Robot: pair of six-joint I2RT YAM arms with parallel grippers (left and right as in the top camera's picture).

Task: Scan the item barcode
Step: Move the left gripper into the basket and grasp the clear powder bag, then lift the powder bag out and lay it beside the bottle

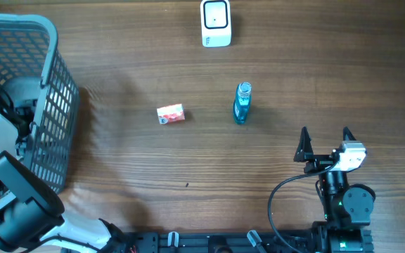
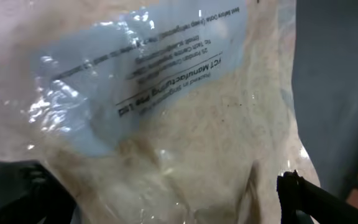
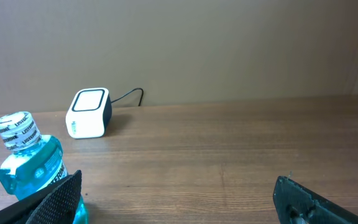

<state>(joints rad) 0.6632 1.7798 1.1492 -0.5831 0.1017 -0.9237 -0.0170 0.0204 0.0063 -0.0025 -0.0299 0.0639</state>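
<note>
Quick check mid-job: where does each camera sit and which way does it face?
Overhead: above the table, looking straight down on basket, packet, bottle, scanner; both arms show.
Left wrist: on the left arm, close against a clear bag; one dark fingertip shows.
Right wrist: low, facing across the table; open right pincer at bottom.
Shared: overhead and right wrist both show bottle and scanner.

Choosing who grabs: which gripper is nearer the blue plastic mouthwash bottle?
Right. Right gripper sits close, right of the blue bottle; left gripper far left, at the grey basket.
</note>
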